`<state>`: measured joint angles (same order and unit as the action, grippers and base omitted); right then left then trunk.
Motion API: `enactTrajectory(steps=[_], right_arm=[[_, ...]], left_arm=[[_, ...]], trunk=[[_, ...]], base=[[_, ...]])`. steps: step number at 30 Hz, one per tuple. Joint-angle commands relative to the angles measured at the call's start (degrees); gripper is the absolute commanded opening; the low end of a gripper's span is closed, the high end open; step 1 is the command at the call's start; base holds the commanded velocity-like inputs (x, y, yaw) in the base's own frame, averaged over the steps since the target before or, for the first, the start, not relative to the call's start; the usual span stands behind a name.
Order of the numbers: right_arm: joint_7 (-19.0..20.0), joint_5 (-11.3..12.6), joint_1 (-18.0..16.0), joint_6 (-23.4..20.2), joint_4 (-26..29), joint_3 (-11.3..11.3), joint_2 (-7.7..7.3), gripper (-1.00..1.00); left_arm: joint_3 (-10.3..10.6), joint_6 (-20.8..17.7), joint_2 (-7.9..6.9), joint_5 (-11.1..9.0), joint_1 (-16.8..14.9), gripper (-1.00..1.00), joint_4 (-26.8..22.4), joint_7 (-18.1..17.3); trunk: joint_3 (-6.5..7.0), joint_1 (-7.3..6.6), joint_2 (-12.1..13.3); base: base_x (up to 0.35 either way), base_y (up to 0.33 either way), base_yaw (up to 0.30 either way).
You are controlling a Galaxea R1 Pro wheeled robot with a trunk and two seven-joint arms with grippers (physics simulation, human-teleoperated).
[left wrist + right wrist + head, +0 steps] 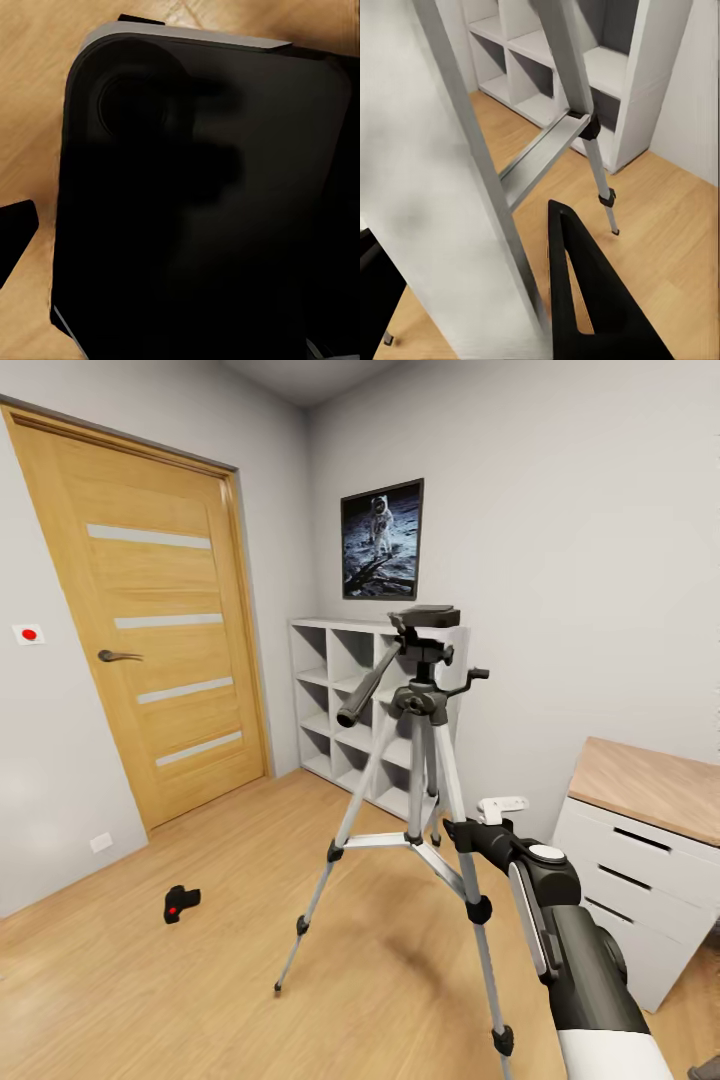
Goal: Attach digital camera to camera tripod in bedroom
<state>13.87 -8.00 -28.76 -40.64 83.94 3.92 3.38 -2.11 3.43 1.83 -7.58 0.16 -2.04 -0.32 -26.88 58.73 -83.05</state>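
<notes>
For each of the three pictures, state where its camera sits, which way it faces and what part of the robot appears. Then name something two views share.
Head view: on the robot's head, facing the camera tripod, the door and the digital camera on the floor; the right arm shows.
Left wrist view: faces a dark robot part over the wood floor.
Right wrist view: faces a tripod leg and the cubby shelves; both gripper fingers show.
Shared: head and right wrist views show tripod and shelves.

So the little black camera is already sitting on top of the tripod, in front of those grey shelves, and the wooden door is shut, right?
Not quite. In the head view the digital camera lies on the wood floor near the door, apart from the camera tripod, whose head is bare. The rest holds: the tripod stands in front of the grey shelves, and the door is shut.
</notes>
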Motion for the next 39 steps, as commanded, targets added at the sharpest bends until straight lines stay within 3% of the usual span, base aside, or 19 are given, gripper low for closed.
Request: enactTrajectory(steps=[1, 15, 39], right_arm=[[0.5, -0.4, 0.0, -0.2, 0.1, 0.1, 0.05, -1.00], [0.4, -0.3, -0.1, 0.2, -1.2, 0.2, 0.07, -1.00], [0.2, 0.0, -0.1, 0.4, -4.9, 0.3, 0.48, -1.00]], left_arm=[[-0.2, 0.1, 0.01, -0.4, 0.0, 1.00, -0.1, 0.0], [-0.2, 0.1, 0.01, -0.4, 0.0, 1.00, -0.1, 0.0], [-0.2, 0.1, 0.01, -0.4, 0.0, 1.00, -0.1, 0.0]], trunk=[[-0.05, 0.00, 0.0], [-0.05, 0.00, 0.0], [-0.05, 0.00, 0.0]], base=[[0.000, -0.285, 0.000], [0.000, -0.261, 0.000], [0.000, -0.013, 0.000]])
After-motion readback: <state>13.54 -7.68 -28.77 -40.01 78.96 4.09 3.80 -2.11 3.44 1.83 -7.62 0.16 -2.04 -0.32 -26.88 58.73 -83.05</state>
